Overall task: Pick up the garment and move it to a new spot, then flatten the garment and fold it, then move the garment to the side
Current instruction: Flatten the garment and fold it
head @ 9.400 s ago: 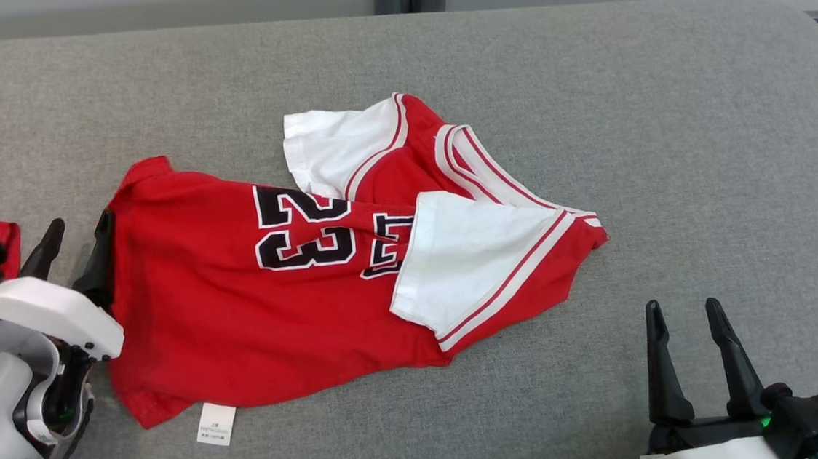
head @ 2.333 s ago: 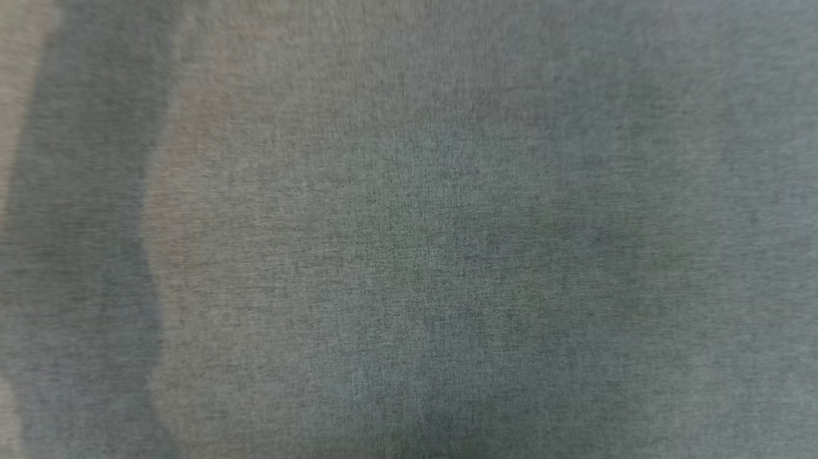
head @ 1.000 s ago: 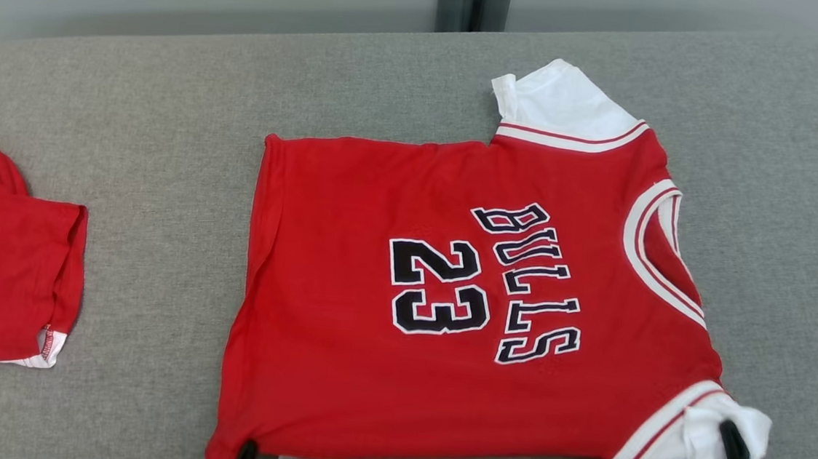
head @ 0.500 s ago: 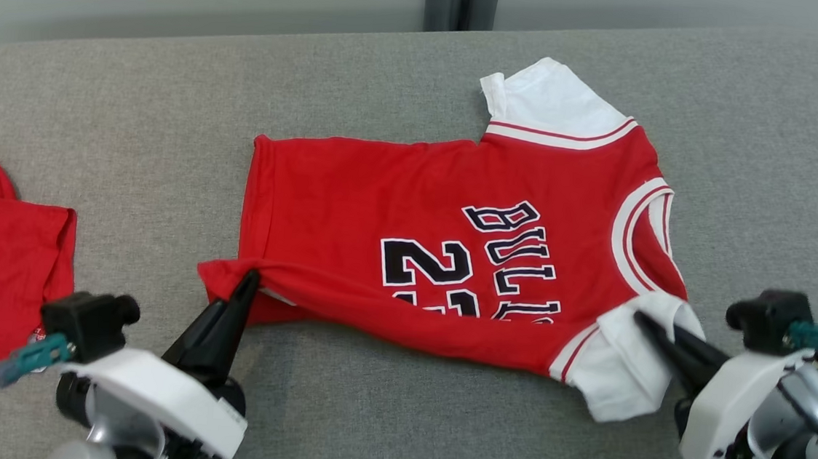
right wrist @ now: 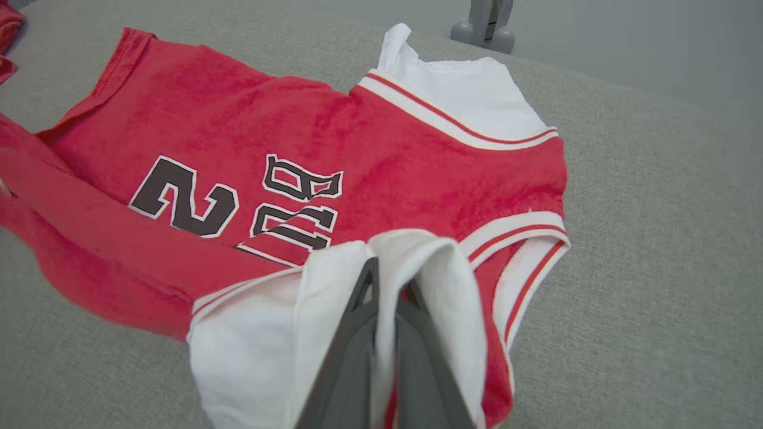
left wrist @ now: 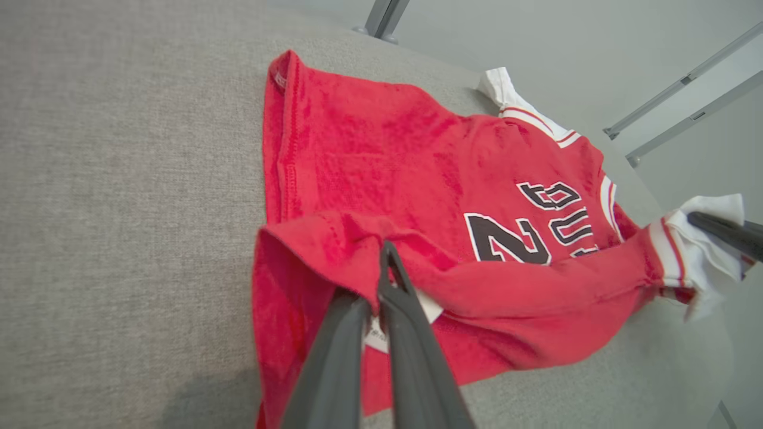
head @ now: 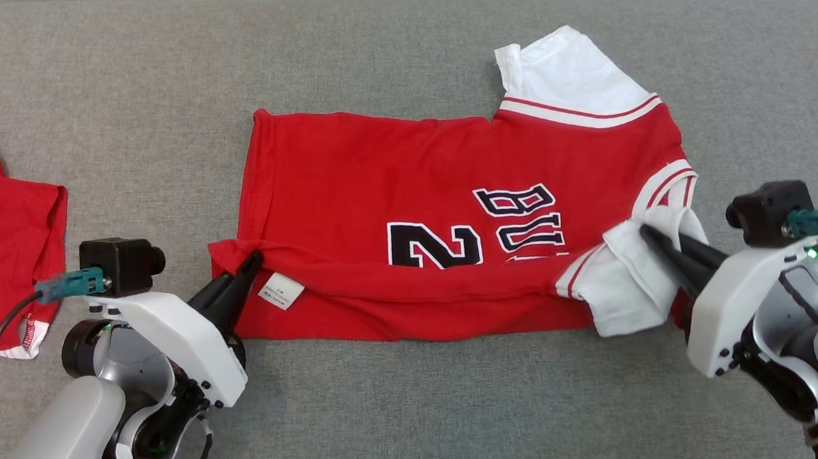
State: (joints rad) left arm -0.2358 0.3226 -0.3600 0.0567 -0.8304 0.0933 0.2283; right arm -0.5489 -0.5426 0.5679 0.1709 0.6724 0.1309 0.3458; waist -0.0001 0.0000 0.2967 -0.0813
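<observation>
Left jaws clamp the jersey (head: 384, 176) hem, right jaws its sleeve (head: 619, 293)

The left gripper (left wrist: 381, 286) is pinched tight on the near left hem corner of the red jersey (left wrist: 387, 155). It holds that corner off the gray cushion (left wrist: 119, 179), so the near edge hangs in a raised fold. A white label (left wrist: 430, 305) peeks out beside the fingers. At the right, the right gripper (left wrist: 703, 223) clamps the near white sleeve (left wrist: 703, 262). "2" and "BU" show beyond the fold.
</observation>
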